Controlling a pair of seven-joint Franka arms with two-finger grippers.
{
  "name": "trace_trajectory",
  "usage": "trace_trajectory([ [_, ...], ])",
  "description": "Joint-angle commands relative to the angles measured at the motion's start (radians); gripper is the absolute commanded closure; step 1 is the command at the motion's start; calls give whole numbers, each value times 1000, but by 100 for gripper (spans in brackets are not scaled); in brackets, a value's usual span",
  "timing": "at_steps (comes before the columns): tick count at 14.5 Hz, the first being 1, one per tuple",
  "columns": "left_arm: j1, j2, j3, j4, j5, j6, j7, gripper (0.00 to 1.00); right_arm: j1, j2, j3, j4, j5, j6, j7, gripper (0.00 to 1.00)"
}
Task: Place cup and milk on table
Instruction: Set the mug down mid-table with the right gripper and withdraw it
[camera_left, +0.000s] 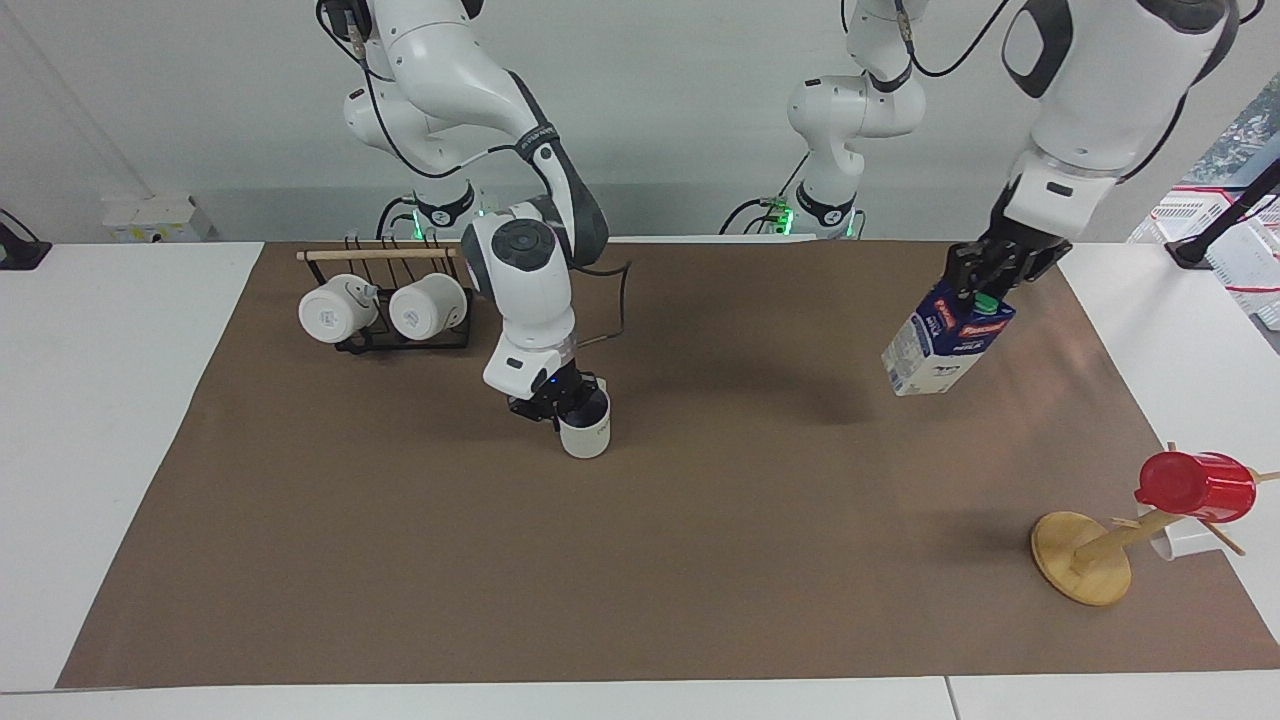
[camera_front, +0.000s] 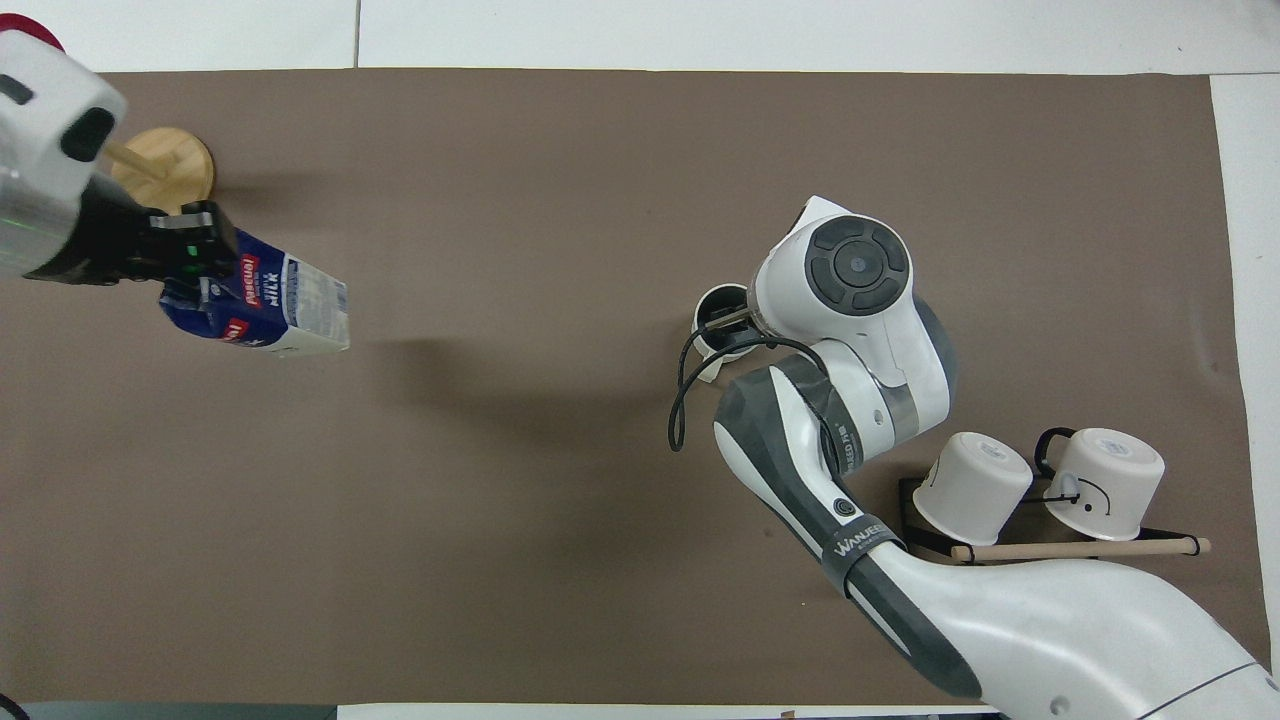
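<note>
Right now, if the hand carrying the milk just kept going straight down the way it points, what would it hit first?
Probably only bare brown paper. The left hand holds the milk tilted in the air, pointing down. The carton's lower corner would likely touch first; how high it hangs is unclear.
</note>
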Motion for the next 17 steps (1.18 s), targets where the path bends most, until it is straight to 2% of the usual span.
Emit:
trace_trajectory([
  [1, -115, 32, 12, -31, 29, 80, -123, 100, -13, -25, 0, -1, -16, 9, 53, 0],
  [5, -328, 169, 12, -1, 115, 178, -391, 100, -120, -139, -6, 28, -16, -96, 53, 0],
  [9, -431, 256, 12, 41, 116, 212, -517, 100, -243, -242, -8, 68, -16, -267, 44, 0],
  [13, -501, 338, 13, 124, 118, 232, -580, 100, -361, -331, -11, 147, -18, -495, -59, 0],
  [15, -518, 342, 15, 125, 119, 235, -596, 100, -404, -348, -11, 201, -16, -622, -131, 0],
  [17, -519, 342, 15, 122, 121, 257, -596, 100, -452, -377, -11, 195, -18, -693, -175, 0],
])
